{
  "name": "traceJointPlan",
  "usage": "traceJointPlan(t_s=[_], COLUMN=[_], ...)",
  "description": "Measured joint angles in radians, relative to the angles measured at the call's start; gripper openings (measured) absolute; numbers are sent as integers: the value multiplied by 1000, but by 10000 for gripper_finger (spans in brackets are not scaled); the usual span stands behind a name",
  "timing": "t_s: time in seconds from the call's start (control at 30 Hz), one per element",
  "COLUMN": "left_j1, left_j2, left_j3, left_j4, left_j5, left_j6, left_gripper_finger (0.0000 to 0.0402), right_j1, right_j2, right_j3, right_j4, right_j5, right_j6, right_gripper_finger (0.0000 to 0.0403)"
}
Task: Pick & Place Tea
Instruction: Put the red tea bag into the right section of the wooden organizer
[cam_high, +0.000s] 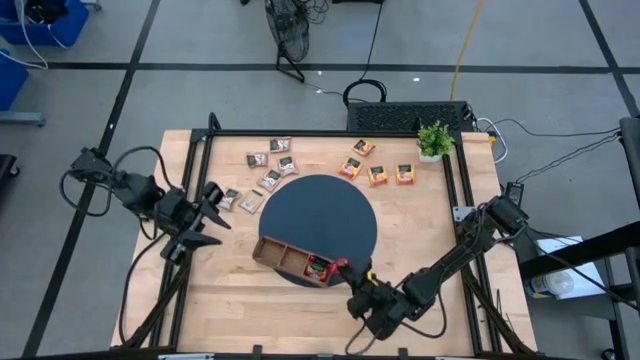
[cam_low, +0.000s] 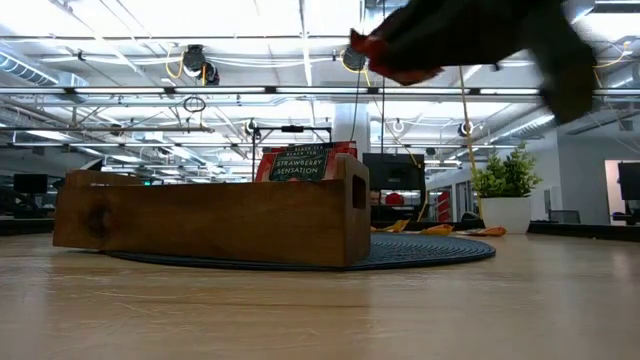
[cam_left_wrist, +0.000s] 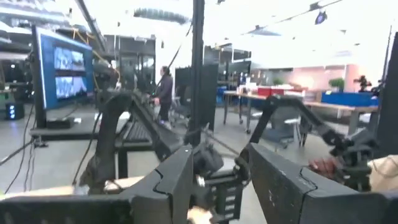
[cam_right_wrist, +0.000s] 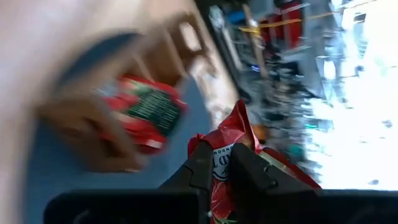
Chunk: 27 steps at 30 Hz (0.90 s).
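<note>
right wrist view showed the right gripper (cam_right_wrist: 219, 163) pinched shut on a red tea sachet (cam_right_wrist: 233, 140), its foil crumpled and standing up from between the two dark fingers (cam_right_wrist: 199, 162). beyond it, blurred, lay the wooden tray (cam_right_wrist: 180, 37) with more red sachets (cam_right_wrist: 146, 109) in one compartment. from above, the right gripper (cam_high: 352, 283) hung just off the tray's end compartment, at the near edge of the round dark mat (cam_high: 330, 205). the tray (cam_high: 275, 255) sat on that mat. the level view showed a red sachet standing in the tray, its label reading strawberry sensation (cam_low: 298, 163).

the left gripper (cam_high: 205, 215) was moving at the table's left side, fingers partly apart and holding nothing. dark brown sachets (cam_high: 268, 165) lay scattered beside the mat, and orange sachets (cam_high: 378, 172) lay farther along, near a small potted plant (cam_high: 434, 140).

risk, as a judgement: the pinch held only a crumpled edge, so the sachet could slip or twist free; released off-centre, it could catch the tray wall and fall onto the mat.
</note>
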Motion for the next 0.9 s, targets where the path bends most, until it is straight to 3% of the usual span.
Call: traceJointPlan(t_s=[0.2,0.4,0.5,0.57,0.77,0.9], left_j1=[0,0,0,7,59,122], left_j2=[0,1,8,28,255,488], left_j3=[0,0,0,0,0,-1], left_j4=[77,72,67,47,27,135], left_j5=[11,12,-28,-117,-471,-461], left_j6=[-13,-38,-28,-28,-104,-183], left_gripper_finger=[161,161,161,161,161,161], right_j1=[-38,-44,-42,-42,-50,-67], right_j2=[19,25,25,25,36,64], right_j3=[0,0,0,0,0,0], right_j4=[100,114,117,144,180,211], right_j5=[28,28,28,26,-1,-53], right_j6=[-120,-92,-93,-100,-119,-152], right_gripper_finger=[23,23,23,23,23,23])
